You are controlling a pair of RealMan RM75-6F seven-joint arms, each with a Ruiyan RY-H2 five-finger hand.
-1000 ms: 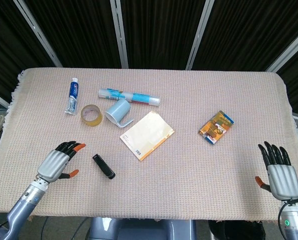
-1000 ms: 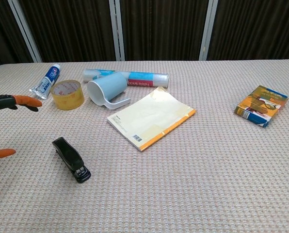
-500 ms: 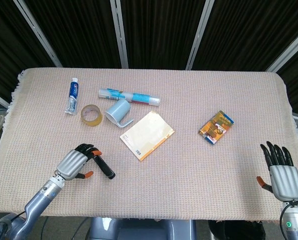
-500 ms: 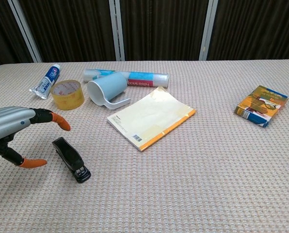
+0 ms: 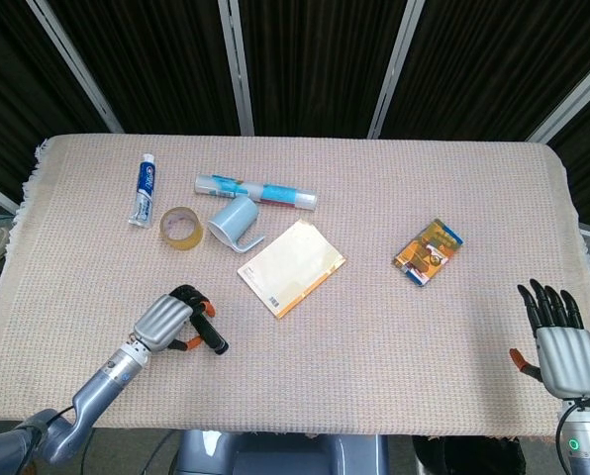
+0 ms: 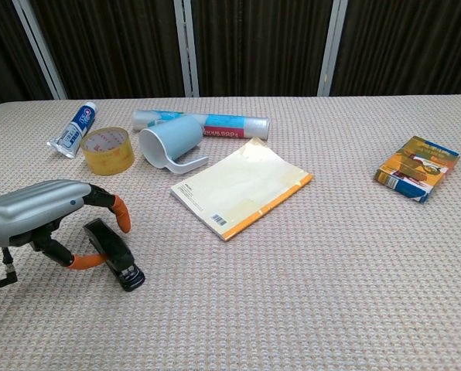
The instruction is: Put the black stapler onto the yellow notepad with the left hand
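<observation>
The black stapler (image 5: 209,333) (image 6: 116,253) lies flat on the cloth near the table's front left. My left hand (image 5: 169,319) (image 6: 45,215) is at its rear end. The fingers (image 6: 116,210) arch over the stapler and the thumb (image 6: 82,262) sits on its near side. The stapler lies between them, and they have not closed on it. The yellow notepad (image 5: 291,266) (image 6: 242,187) lies to the right of the stapler, toward the middle, with nothing on it. My right hand (image 5: 557,343) rests at the table's front right corner, fingers spread and empty.
Behind the stapler sit a tape roll (image 5: 180,228) (image 6: 107,150), a toothpaste tube (image 5: 144,190) (image 6: 76,129), a tipped blue cup (image 5: 234,220) (image 6: 169,142) and a wrap roll (image 5: 257,190) (image 6: 223,124). An orange box (image 5: 429,250) (image 6: 416,168) lies at the right.
My left hand has moved right, from well left of the stapler to over its rear end, and its fingers have curled around it. The stapler has not moved.
</observation>
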